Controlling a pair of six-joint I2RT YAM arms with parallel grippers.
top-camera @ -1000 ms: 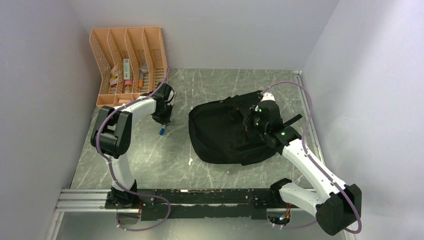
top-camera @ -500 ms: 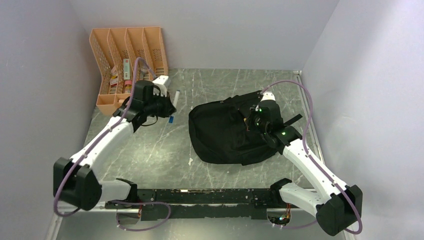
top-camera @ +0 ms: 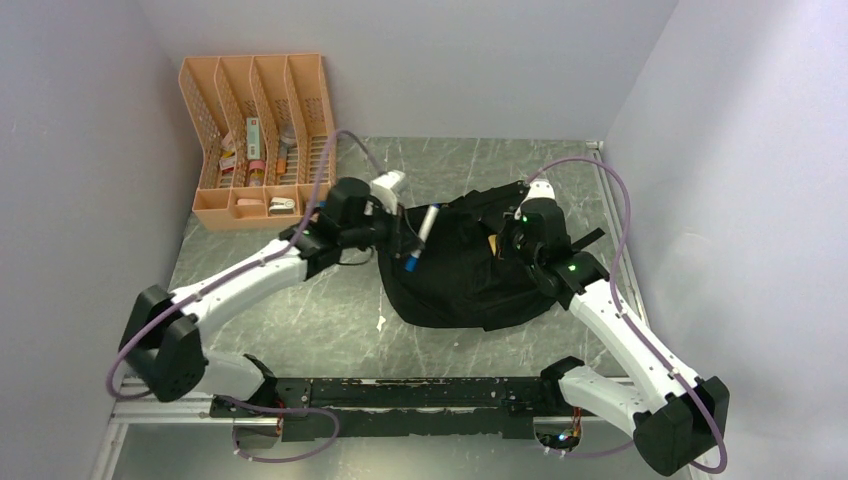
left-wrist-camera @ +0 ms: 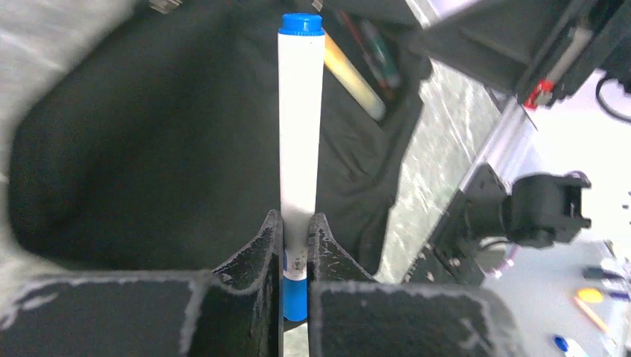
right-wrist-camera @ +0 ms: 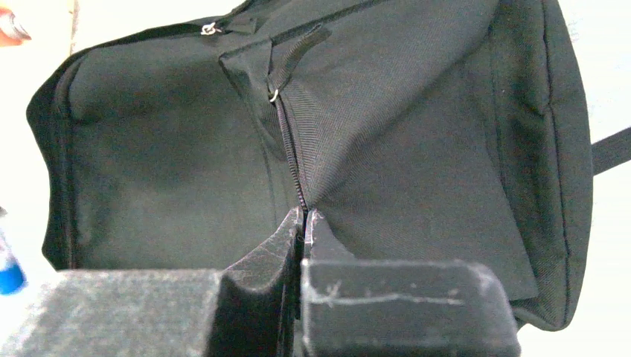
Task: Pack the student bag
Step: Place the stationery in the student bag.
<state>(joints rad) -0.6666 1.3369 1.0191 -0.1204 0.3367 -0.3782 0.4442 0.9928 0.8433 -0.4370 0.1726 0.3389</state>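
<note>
Toward the right half of the desk (top-camera: 300, 310), nearer its far edge than its near one, lies the student bag (top-camera: 460, 280), a black, rounded fabric pack slumped on the grey marbled surface, with one strap (top-camera: 588, 240) trailing off toward the desk's right edge. Its mouth gapes upward, and the left wrist camera looks into the dark inside (left-wrist-camera: 111, 149), where a yellow pen (left-wrist-camera: 353, 74) lies with a few other thin things too blurred to name.

The right gripper (top-camera: 502, 243) sits at the bag's right side. Its fingers are pressed together on a fold of the black fabric beside the zipper (right-wrist-camera: 286, 141), pinching the bag (right-wrist-camera: 409, 149) there; the two fingertips (right-wrist-camera: 294, 223) meet with only cloth between them.

The left gripper (top-camera: 402, 232) hovers over the bag's left edge. Its jaws are nearly closed on a marker (top-camera: 422, 232), white-bodied with a blue end at each tip. From the wrist, the marker (left-wrist-camera: 300, 134) stands straight out from the fingers (left-wrist-camera: 268, 238), gripped close to its rear end, its forward blue cap over the bag's dark opening.

At the desk's far left corner, well apart from the bag, stands an orange mesh organiser (top-camera: 258, 130) with several upright slots holding small items.
</note>
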